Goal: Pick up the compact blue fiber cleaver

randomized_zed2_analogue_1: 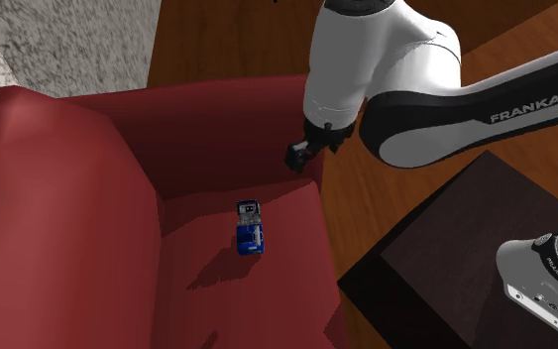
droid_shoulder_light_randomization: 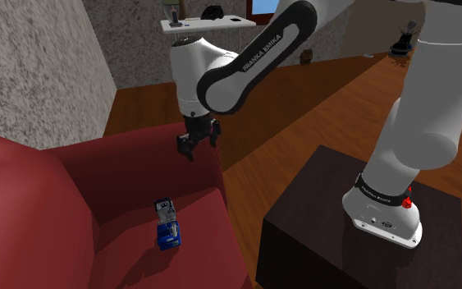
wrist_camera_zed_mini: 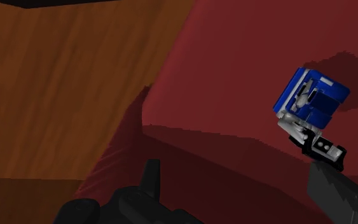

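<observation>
The fiber cleaver (droid_shoulder_light_randomization: 167,224) is a small blue block with grey and black metal parts, lying on the seat of a red sofa (droid_shoulder_light_randomization: 130,164). It also appears on the seat in the second exterior view (randomized_zed2_analogue_1: 250,228). My gripper (droid_shoulder_light_randomization: 196,146) hangs open above the seat's far end, close to the sofa's edge, well above and beyond the cleaver. From the second exterior view the gripper (randomized_zed2_analogue_1: 301,157) hovers up and to the right of the cleaver. In the wrist view the cleaver (wrist_camera_zed_mini: 309,105) lies ahead of the gripper (wrist_camera_zed_mini: 234,168), beyond the right finger (wrist_camera_zed_mini: 336,191), with nothing between the fingers.
The sofa's tall red backrest (droid_shoulder_light_randomization: 16,213) rises at the shoulder view's left. A wooden floor (droid_shoulder_light_randomization: 303,123) lies beyond the sofa, the dark stand (droid_shoulder_light_randomization: 336,213) sits beside it. A rough stone wall (droid_shoulder_light_randomization: 40,66) and a white table (droid_shoulder_light_randomization: 208,25) carrying small objects stand further back.
</observation>
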Tool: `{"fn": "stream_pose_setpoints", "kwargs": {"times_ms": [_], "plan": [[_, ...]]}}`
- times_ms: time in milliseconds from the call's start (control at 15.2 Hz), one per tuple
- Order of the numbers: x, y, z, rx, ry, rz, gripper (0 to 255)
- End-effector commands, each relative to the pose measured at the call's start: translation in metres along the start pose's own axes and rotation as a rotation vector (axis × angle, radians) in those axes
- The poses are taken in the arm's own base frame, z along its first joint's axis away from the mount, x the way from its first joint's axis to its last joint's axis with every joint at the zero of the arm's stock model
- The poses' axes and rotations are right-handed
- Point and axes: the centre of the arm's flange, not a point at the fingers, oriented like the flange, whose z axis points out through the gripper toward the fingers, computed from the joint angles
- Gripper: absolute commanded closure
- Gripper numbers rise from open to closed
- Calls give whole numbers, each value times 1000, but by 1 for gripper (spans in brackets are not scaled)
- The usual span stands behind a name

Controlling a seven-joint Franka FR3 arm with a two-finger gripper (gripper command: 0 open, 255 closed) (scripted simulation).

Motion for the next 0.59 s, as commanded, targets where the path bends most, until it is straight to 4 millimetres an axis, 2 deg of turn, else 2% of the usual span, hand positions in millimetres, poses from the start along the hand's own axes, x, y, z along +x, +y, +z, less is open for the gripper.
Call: {"fn": "stream_pose_setpoints", "kwargs": {"times_ms": [0,528], "plan": [[9,-19,20,2,-2,-1,0],[40,-94,87,10,-10,-9,0]]}}
